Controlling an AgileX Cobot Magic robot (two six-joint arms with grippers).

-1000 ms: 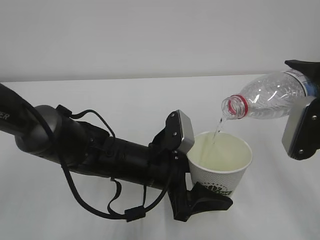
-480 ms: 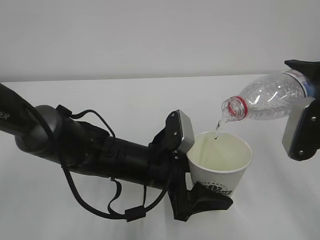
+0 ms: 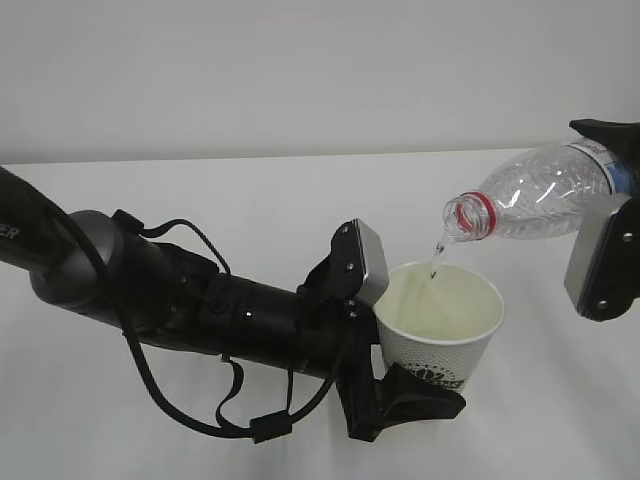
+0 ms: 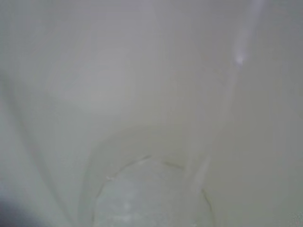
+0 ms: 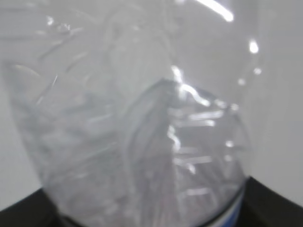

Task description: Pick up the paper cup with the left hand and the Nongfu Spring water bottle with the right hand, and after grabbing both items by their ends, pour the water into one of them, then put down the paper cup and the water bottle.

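A plain pale wall stands behind a white table that carries nothing else in sight. The left hand, the bulky cabled arm, reaches in low from the left and grips the paper cup at its base, mouth up and tipped a little toward the right. Above and to the right of the rim, the right hand clamps the bottle by its bottom end. The bottle's long axis lies nearly level, its red-ringed neck dipping left over the cup. A thin thread of water falls inside the rim. To my eye, the pour depends on that neck staying over the opening.
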